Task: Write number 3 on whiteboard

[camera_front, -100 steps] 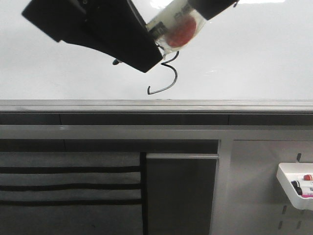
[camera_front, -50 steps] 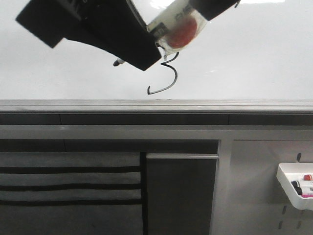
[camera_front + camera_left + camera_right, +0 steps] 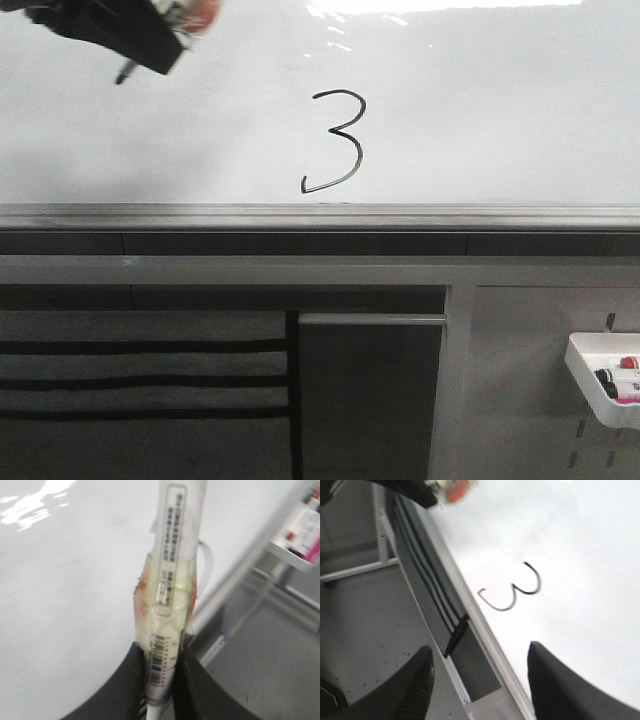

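**Digit on the board, nothing across it**

The number 3 (image 3: 335, 141) sits low on the whiteboard (image 3: 500, 120), just above its grey ledge (image 3: 320, 217). The left tool (image 3: 161, 690) grips a taped marker (image 3: 172, 580) at the upper left; the right tool (image 3: 480, 675) is spread, holding nothing. A white tray (image 3: 603, 385) of markers hangs lower right.

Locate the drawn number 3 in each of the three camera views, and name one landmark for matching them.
Front view: the number 3 sits mid-board, just above the grey ledge.
Left wrist view: not in it; the taped marker and bare whiteboard fill it.
Right wrist view: the 3 lies tilted, centre, beside the ledge.
Shared landmark: the whiteboard's grey ledge.
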Robot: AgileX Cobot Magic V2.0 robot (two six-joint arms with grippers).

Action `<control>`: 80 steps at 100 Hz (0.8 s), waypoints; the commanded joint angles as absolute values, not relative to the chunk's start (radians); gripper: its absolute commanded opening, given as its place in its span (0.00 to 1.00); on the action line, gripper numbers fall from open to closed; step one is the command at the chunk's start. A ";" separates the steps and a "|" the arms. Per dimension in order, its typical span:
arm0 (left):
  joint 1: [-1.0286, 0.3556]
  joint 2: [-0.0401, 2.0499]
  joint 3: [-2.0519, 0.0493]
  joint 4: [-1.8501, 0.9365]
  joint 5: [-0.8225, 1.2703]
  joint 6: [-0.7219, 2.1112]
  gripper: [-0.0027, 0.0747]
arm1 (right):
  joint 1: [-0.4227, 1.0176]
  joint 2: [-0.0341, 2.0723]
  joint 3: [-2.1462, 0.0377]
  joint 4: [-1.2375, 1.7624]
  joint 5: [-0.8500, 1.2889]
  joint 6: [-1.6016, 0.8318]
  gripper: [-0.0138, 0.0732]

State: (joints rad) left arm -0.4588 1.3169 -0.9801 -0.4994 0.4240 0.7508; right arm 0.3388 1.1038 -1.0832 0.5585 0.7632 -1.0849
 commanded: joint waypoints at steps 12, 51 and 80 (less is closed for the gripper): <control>-0.256 1.292 -0.907 -0.693 0.180 0.638 0.01 | 0.253 1.066 -1.102 0.601 0.738 -1.057 0.59; -0.218 1.343 -0.847 -0.714 0.026 0.638 0.01 | 0.253 1.066 -1.102 0.601 0.736 -1.057 0.59; -0.218 1.406 -0.847 -0.716 0.049 0.636 0.01 | 0.253 1.066 -1.102 0.601 0.738 -1.057 0.59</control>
State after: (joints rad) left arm -0.2207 1.4232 -0.8210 -0.7008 0.0889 0.6458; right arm 0.2586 1.0867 -1.0793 0.5659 0.7786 -1.0606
